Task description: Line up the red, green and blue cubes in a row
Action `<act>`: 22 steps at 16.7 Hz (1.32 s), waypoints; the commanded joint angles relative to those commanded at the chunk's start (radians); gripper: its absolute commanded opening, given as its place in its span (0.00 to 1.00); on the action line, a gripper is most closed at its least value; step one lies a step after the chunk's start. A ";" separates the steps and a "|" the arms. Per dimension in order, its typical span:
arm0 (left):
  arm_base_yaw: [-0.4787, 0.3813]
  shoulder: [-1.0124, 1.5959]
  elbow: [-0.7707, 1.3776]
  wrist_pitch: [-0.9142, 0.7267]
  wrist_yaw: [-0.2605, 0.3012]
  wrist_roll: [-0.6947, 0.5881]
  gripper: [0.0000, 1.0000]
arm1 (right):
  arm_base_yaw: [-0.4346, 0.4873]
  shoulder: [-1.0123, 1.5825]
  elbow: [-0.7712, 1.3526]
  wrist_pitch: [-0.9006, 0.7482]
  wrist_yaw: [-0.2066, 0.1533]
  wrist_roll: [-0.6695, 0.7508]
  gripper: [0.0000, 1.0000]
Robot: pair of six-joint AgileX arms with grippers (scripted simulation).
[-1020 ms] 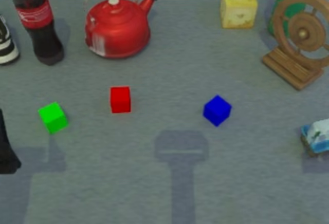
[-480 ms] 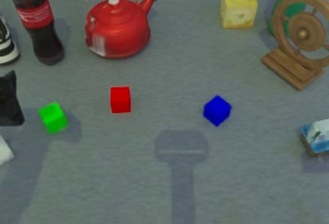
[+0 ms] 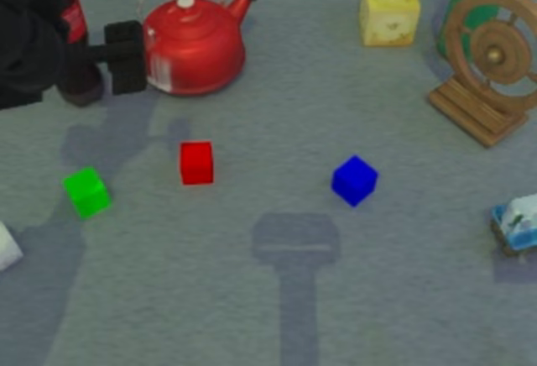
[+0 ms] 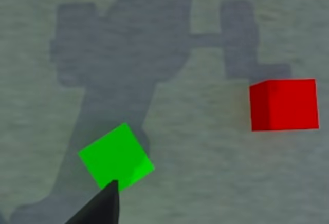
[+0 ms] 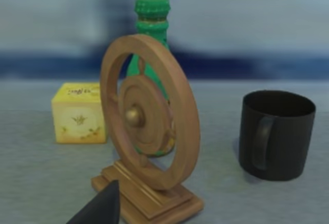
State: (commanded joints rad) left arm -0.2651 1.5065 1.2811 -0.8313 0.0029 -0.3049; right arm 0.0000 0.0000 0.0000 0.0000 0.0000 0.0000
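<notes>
The left tool hangs over the counter's far left beside the red kettle; I cannot tell its opening. Near-left sits the bright green cube, the plain red cube beside it, the deep blue cube rightward, all unlabelled. The right arm stays out of the top view.

Left arm high over kettle; cubes apart.

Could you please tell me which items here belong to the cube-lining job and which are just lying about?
Job: red cube, green cube, blue cube.
Lying about: red kettle, yellow box, wooden wheel, cola bottle, black mug.
</notes>
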 joint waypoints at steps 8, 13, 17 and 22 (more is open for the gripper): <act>-0.118 0.644 0.568 -0.359 0.002 -0.135 1.00 | 0.000 0.000 0.000 0.000 0.000 0.000 1.00; -0.146 0.794 0.718 -0.438 0.001 -0.168 1.00 | 0.000 0.000 0.000 0.000 0.000 0.000 1.00; -0.146 0.794 0.718 -0.438 0.001 -0.168 1.00 | 0.000 0.000 0.000 0.000 0.000 0.000 1.00; -0.143 0.813 0.659 -0.363 0.001 -0.164 1.00 | 0.000 0.000 0.000 0.000 0.000 0.000 1.00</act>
State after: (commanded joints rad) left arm -0.4086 2.3193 1.9399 -1.1940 0.0043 -0.4690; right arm 0.0000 0.0000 0.0000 0.0000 0.0000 0.0000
